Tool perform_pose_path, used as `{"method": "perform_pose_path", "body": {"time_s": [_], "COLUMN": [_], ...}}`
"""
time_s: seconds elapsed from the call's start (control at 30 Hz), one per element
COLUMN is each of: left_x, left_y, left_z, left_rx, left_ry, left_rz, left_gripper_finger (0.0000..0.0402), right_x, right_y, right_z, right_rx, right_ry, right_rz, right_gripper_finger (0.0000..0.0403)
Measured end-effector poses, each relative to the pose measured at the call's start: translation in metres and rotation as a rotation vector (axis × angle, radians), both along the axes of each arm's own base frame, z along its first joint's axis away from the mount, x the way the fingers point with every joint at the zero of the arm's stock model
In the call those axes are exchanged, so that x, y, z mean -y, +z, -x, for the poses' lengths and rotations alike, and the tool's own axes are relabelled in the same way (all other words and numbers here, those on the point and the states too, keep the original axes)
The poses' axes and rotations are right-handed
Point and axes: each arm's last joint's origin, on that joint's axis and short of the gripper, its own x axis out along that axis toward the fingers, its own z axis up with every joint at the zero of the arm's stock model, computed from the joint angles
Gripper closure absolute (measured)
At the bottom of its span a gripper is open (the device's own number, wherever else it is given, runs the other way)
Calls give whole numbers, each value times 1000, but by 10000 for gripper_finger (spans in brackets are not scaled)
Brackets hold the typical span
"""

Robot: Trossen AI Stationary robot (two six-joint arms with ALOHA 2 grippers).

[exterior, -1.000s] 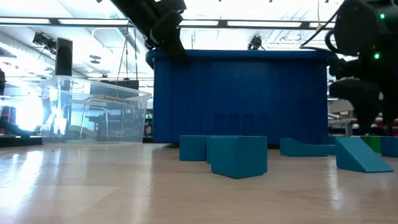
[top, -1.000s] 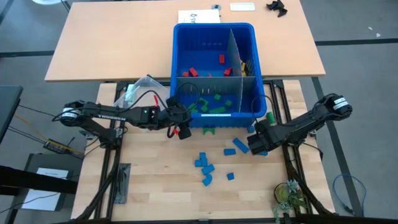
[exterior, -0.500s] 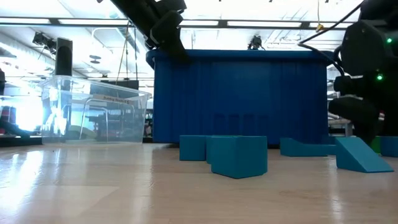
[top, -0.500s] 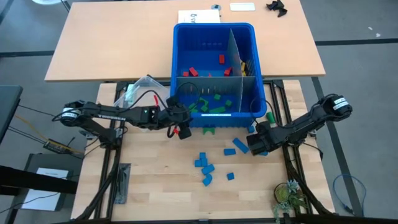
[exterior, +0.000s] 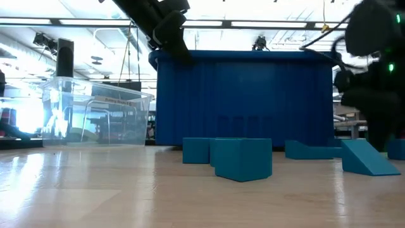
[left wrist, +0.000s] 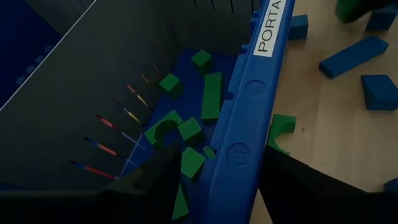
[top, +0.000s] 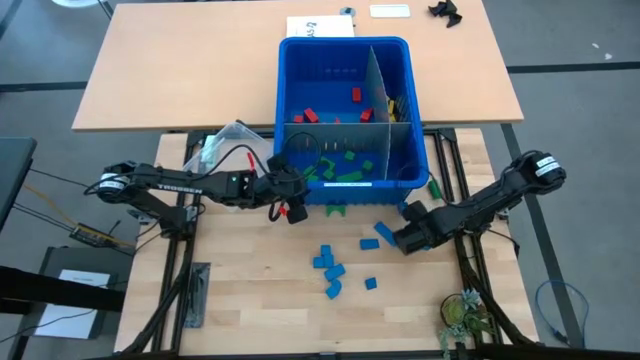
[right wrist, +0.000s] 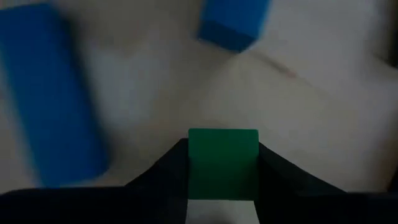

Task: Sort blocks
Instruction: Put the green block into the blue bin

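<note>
Risk first: the right gripper (right wrist: 222,186) has its fingers pressed against both sides of a green block (right wrist: 223,163), but the hold looks shallow, near the fingertips. A quick swing toward the blue bin (top: 345,186) could let the block twist out and drop among the blue blocks (top: 329,268) scattered on the wooden table (top: 250,300). The bin's near wall is tall; a low carry could clip its rim. The green section sits at the bin's near side, already holding green pieces (left wrist: 212,94), so a drop over the divider would mix colours.

Right arm: reaches in from the table's right edge, stretched low and bent toward the middle, with the gripper (top: 412,238) just off the surface beside a blue block (top: 386,234), near the bin's front right corner.

Left arm: reaches from the table's left edge, wrist level with the bin's front left corner. Left gripper (left wrist: 217,177) hangs part open straddling the bin's front rim, one finger inside, one outside, holding nothing. A green arch block (left wrist: 281,132) lies on the table touching the bin's outer wall. A clear tub (exterior: 95,120) stands left of the bin.
</note>
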Motion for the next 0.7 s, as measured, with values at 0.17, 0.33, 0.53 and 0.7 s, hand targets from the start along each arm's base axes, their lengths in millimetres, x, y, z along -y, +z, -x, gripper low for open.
{"method": "perform_pose_path", "body": {"time_s": [0.17, 0.33, 0.53, 0.7], "left_x": [0, 0, 0, 0], "left_y": [0, 0, 0, 0], "left_z": [0, 0, 0, 0], "left_rx": [-1, -2, -2, -2], "left_ry": [0, 0, -1, -1], "left_rz": [-1, 0, -1, -1], "left_gripper_finger": [198, 198, 198, 198], "right_x": [-18, -37, -42, -16], "right_y": [42, 94, 164, 199], "right_z": [-22, -46, -70, -91], "right_rx": [21, 153, 403, 529], "right_ry": [239, 515, 721, 698], "right_rz": [-55, -134, -17, 365], "right_gripper_finger": [275, 275, 275, 275]}}
